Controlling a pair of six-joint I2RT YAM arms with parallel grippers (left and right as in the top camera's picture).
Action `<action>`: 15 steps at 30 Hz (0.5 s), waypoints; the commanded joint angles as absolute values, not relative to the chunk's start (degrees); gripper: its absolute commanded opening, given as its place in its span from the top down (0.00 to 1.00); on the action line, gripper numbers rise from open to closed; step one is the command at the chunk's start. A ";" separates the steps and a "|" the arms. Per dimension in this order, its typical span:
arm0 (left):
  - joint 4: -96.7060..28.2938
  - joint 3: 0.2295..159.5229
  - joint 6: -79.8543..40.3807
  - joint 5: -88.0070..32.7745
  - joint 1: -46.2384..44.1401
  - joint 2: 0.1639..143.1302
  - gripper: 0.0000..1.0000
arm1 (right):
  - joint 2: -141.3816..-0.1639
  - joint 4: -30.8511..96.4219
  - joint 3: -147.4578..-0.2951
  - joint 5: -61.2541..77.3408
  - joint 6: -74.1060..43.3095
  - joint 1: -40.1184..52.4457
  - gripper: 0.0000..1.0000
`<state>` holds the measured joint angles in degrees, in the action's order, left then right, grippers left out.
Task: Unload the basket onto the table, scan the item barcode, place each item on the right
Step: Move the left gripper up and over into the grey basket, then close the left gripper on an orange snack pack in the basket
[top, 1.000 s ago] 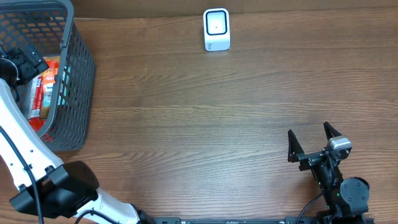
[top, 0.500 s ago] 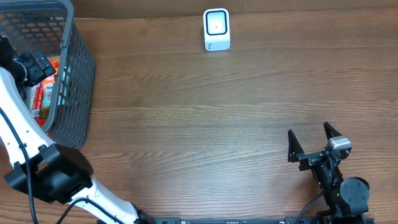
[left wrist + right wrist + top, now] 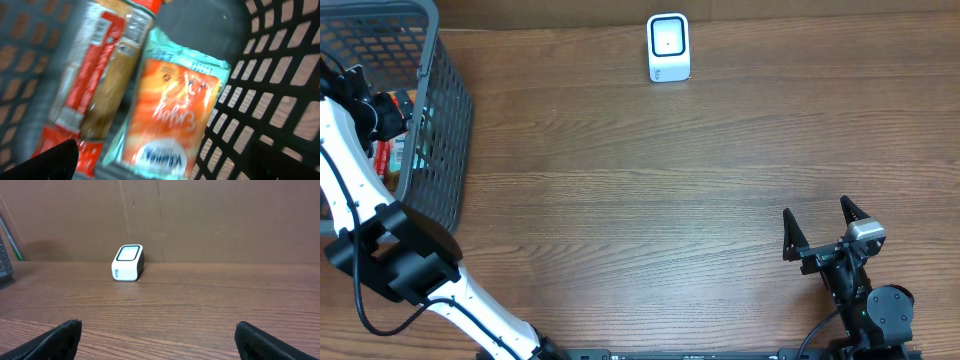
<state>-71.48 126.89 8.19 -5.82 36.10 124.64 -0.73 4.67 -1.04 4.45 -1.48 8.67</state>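
Table (image 3: 620,200) carries one basket (image 3: 445,130) at far left & one scanner (image 3: 668,47) at the far-centre edge. Of 2 arms, the left is nearer the goods: left gripper (image 3: 167,162) hangs inside the basket, jaws spread wide, nothing held. Right gripper (image 3: 817,215), likewise spread & empty, sits well apart at near right. Two packets show in the basket: orange pouch (image 3: 172,110) directly below the left jaws, long axis running away from the wrist cam, crosswise to the jaw gap; red packet (image 3: 100,80) just beside it, on its left.

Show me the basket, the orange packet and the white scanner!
basket (image 3: 445,130): overhead view, its right mesh wall.
orange packet (image 3: 175,110): left wrist view, middle of its front.
white scanner (image 3: 668,47): overhead view, its top face.
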 commanded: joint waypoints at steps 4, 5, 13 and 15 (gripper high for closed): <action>-70.63 127.79 14.85 -11.88 36.07 129.10 0.00 | -0.23 4.43 -0.45 4.16 -1.23 8.49 0.00; -70.63 127.72 14.85 -12.08 36.07 129.78 0.00 | -0.23 4.43 -0.45 4.16 -1.23 8.49 0.00; -71.02 127.63 15.49 -11.84 35.99 133.78 0.00 | -0.23 4.43 -0.45 4.16 -1.23 8.49 0.00; -70.87 127.63 15.46 -11.86 35.99 134.37 0.00 | -0.23 4.43 -0.45 4.19 -1.23 8.49 0.00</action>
